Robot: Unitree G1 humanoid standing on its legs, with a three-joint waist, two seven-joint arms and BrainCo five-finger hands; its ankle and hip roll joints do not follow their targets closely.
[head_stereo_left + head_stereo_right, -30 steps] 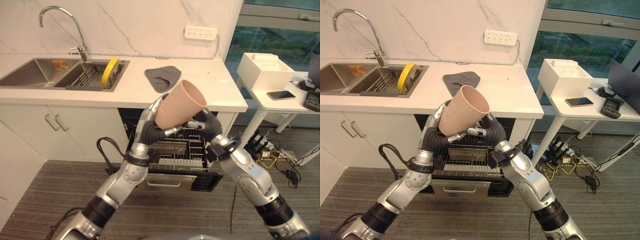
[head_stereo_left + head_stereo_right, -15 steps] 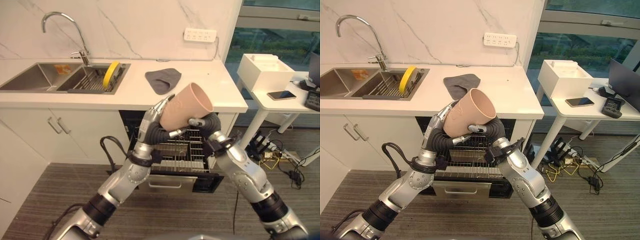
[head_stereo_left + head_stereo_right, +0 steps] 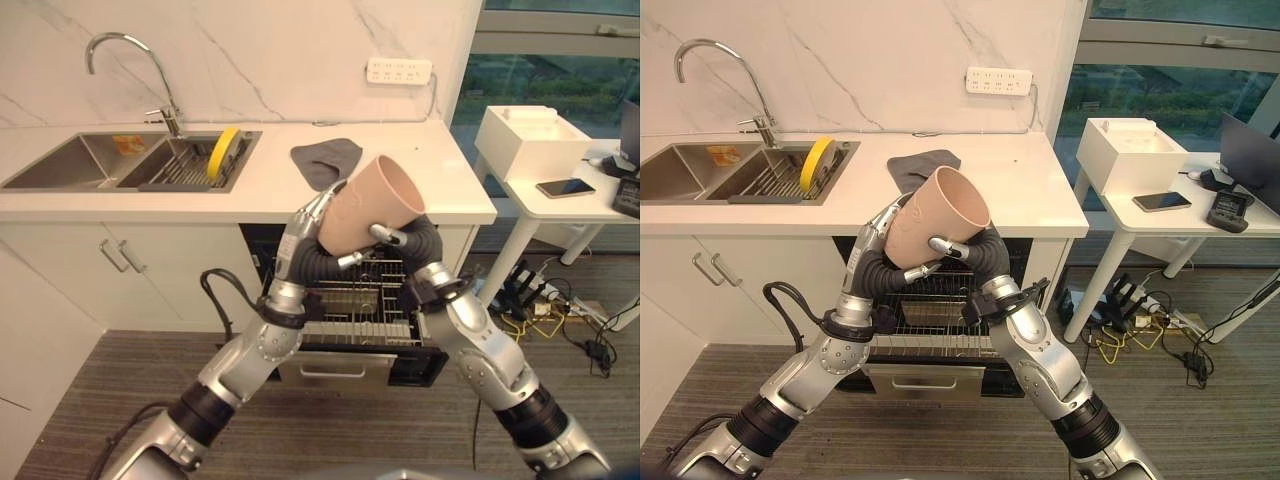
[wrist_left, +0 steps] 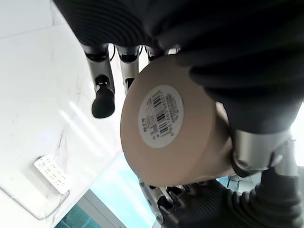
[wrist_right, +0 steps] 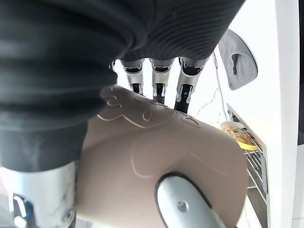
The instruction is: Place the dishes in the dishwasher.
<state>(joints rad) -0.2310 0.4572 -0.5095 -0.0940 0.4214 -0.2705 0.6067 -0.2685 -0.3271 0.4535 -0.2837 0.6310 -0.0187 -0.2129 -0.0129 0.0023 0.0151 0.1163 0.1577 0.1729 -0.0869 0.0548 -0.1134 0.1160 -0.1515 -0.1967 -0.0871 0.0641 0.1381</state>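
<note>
Centre frame: beige cup point(image 3: 371, 204) held tilted, mouth toward upper right, above the open dishwasher rack point(image 3: 352, 305), in front of the counter point(image 3: 260, 185) edge. Left hand point(image 3: 312, 215) fingers curled against the cup's left side and base; right hand point(image 3: 393, 238) wrapped round its lower right side, thumb pressed on the wall. Upper left: yellow plate point(image 3: 222, 150) upright in the sink point(image 3: 120, 160); grey cloth point(image 3: 327, 158) behind the cup.

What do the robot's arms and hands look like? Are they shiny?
Yes. Both arms are shiny silver-grey metal with black bands at the joints. Each palm and thumb base wears a dark ribbed cover, like a bendy hose. The left hand and right hand have silver fingers ending in dark rounded tips, plus a silver thumb set apart from them.
</note>
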